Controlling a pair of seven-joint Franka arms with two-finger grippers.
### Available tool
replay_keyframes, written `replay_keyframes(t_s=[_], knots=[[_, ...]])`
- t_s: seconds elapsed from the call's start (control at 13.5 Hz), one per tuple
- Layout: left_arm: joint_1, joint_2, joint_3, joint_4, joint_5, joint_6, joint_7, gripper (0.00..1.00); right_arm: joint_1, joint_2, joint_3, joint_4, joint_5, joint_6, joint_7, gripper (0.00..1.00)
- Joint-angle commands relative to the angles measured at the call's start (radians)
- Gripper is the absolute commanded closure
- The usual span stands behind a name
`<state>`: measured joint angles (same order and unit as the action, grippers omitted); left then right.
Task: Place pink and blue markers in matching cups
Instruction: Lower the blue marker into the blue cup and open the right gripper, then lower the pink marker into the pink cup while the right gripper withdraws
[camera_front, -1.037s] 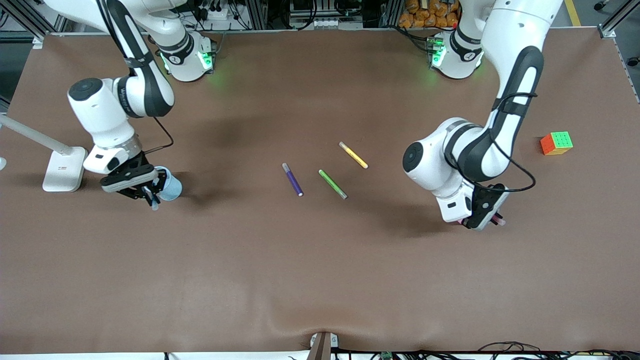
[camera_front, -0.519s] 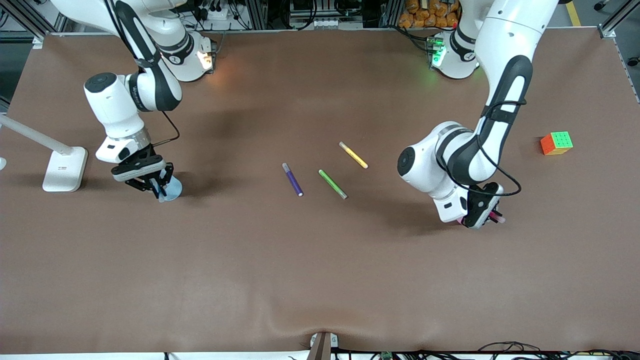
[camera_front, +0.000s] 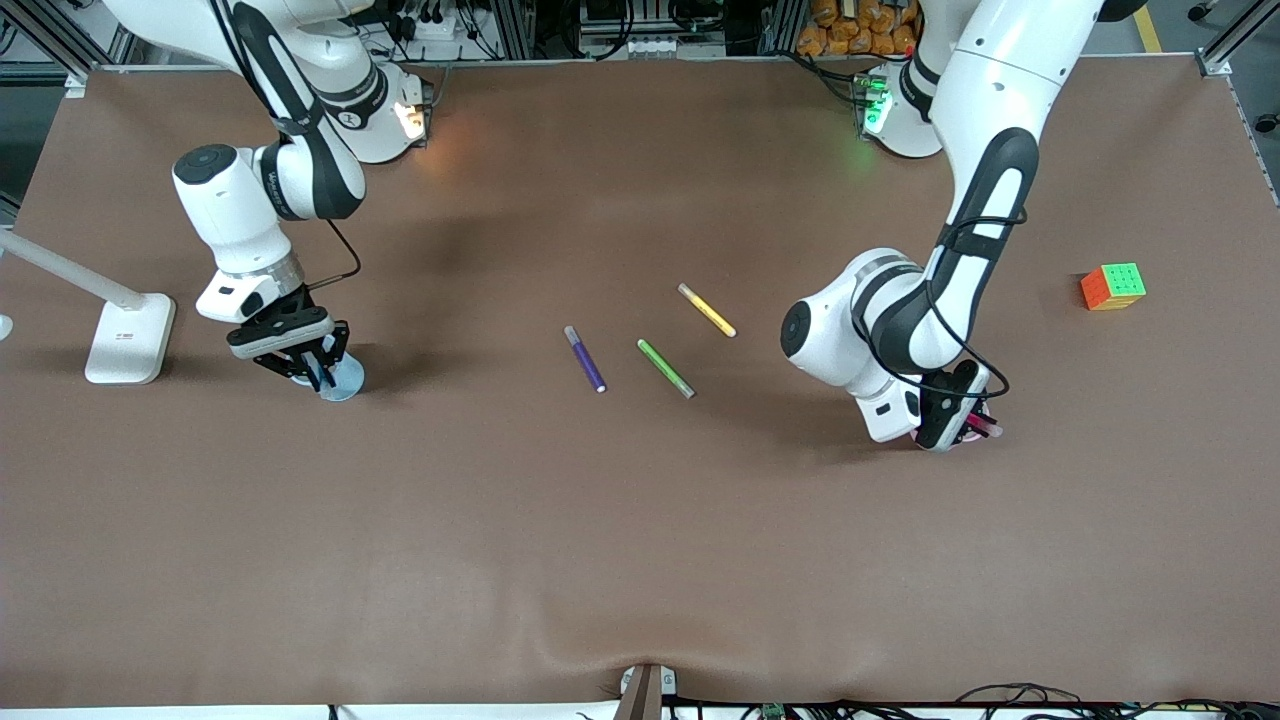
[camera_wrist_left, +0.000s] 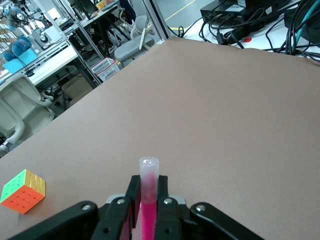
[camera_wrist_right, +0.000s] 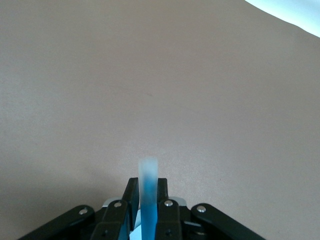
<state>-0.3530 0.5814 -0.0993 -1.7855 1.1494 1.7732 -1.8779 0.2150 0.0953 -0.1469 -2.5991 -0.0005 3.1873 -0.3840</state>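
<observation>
My right gripper (camera_front: 316, 376) is shut on the sky-blue marker (camera_front: 318, 381) and holds it upright, right over the light blue cup (camera_front: 343, 385). In the right wrist view the blue marker (camera_wrist_right: 148, 197) stands between the fingers of the right gripper (camera_wrist_right: 148, 186). My left gripper (camera_front: 972, 424) is shut on the magenta-pink marker (camera_front: 986, 428), low over the table near the left arm's end. In the left wrist view the pink marker (camera_wrist_left: 148, 200) sits clamped in the left gripper (camera_wrist_left: 148, 184). The pink cup is hidden under the left hand.
A dark purple marker (camera_front: 585, 358), a green marker (camera_front: 665, 368) and a yellow marker (camera_front: 706, 310) lie mid-table. A colour cube (camera_front: 1113, 286) sits toward the left arm's end and shows in the left wrist view (camera_wrist_left: 22, 190). A white lamp base (camera_front: 128, 338) stands beside the right arm.
My right gripper has swung over the blue cup and turned the blue marker upright above it. My left gripper has shifted slightly toward mid-table with the pink marker.
</observation>
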Motion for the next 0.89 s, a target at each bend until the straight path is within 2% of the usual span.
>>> replay_keyframes(t_s=[0.0, 0.22, 0.44, 0.59, 0.74, 0.81], knots=[[-0.011, 0.009, 0.003, 0.011, 0.027, -0.027, -0.006, 0.75, -0.037, -0.008, 0.013, -0.016, -0.012, 0.034, -0.003, 0.0], [-0.011, 0.002, 0.003, 0.017, 0.027, -0.027, 0.009, 0.0, -0.04, -0.008, 0.013, 0.031, -0.01, 0.011, -0.003, 0.0], [0.002, -0.026, 0.0, 0.057, -0.031, -0.027, 0.153, 0.0, -0.042, -0.008, 0.013, 0.16, 0.016, -0.185, 0.004, 0.0], [0.002, -0.029, 0.003, 0.083, -0.075, -0.029, 0.203, 0.0, -0.034, -0.003, 0.013, 0.258, 0.074, -0.317, 0.083, 0.0], [0.006, -0.029, 0.003, 0.118, -0.112, -0.043, 0.25, 0.0, -0.037, 0.03, 0.013, 0.428, 0.091, -0.541, 0.146, 0.0], [0.008, -0.029, 0.003, 0.159, -0.173, -0.063, 0.314, 0.0, -0.043, 0.056, 0.013, 0.53, 0.093, -0.675, 0.181, 0.0]])
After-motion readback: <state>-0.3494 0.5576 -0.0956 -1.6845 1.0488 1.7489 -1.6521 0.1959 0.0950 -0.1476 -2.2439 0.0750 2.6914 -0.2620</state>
